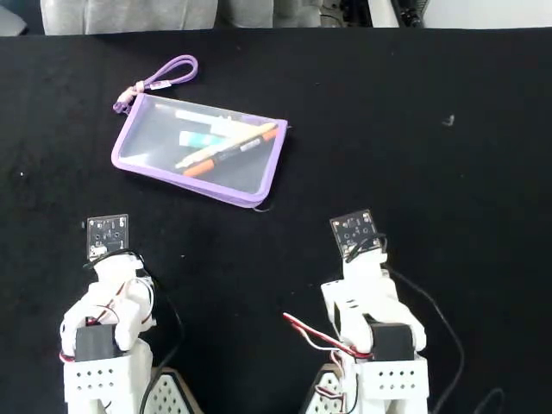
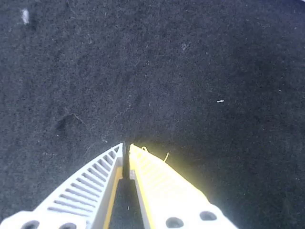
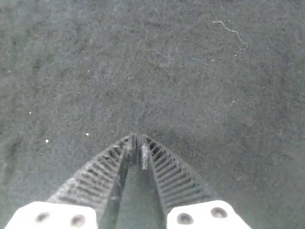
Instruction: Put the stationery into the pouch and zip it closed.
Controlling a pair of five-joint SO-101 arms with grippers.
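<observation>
A clear pouch (image 1: 200, 148) with purple trim lies flat at the back left of the black table, its purple wrist loop (image 1: 169, 74) at the far corner. Inside it I see several pens and markers (image 1: 226, 148), orange, yellow and white. Both arms sit folded near the table's front edge, well short of the pouch. My left gripper (image 2: 126, 147) is shut over bare cloth with nothing in it. The right gripper (image 3: 137, 140) is also shut and holds nothing.
Black cloth (image 1: 414, 138) covers the whole table. The left arm (image 1: 108, 319) and the right arm (image 1: 371, 310) stand side by side at the front. Chair backs (image 1: 129, 13) show beyond the table's far edge.
</observation>
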